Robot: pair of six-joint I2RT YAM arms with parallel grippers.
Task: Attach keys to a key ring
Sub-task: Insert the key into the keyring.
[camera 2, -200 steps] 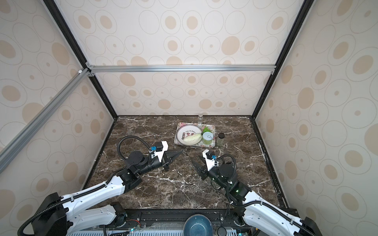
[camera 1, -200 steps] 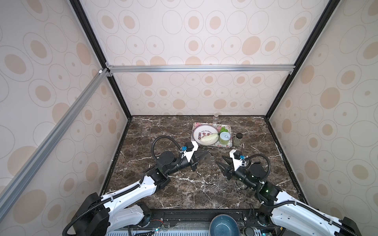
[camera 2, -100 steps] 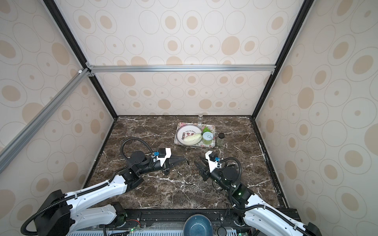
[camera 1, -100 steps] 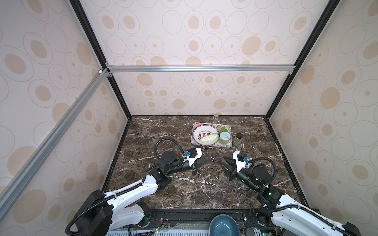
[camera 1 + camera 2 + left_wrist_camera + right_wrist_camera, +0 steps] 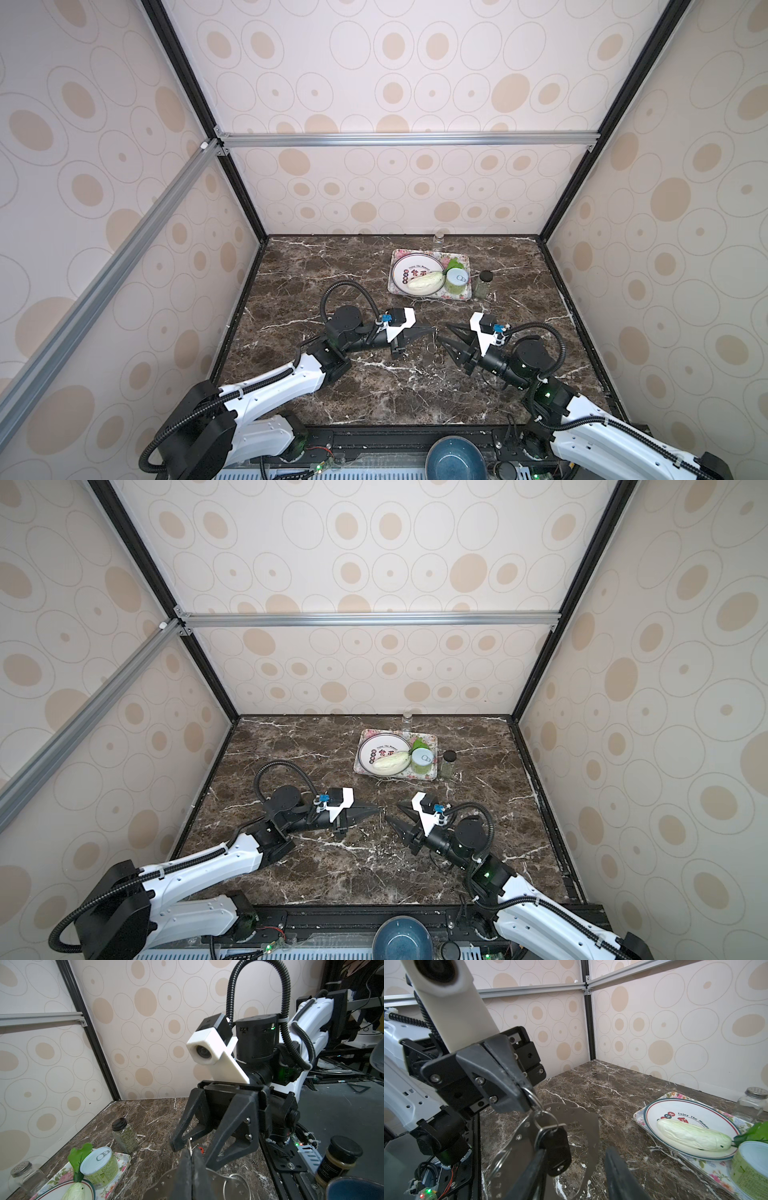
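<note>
Left jaws clamp a wire loop (image 5: pixel 532 1095) hung with the key ring (image 5: pixel 517 1153) and black fob (image 5: pixel 558 1151). Right jaws stand half-open, empty.

Plate (image 5: pixel 404 269) with cabbage (image 5: pixel 424 284), can (image 5: pixel 457 281) on tray (image 5: pixel 466 262); herb jar (image 5: pixel 484 285) just beside tray; shaker (image 5: pixel 439 237) behind

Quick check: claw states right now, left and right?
Left claw: closed on a thin wire ring; the grey key ring and black fob hang below it.
Right claw: open, holding nothing.
</note>
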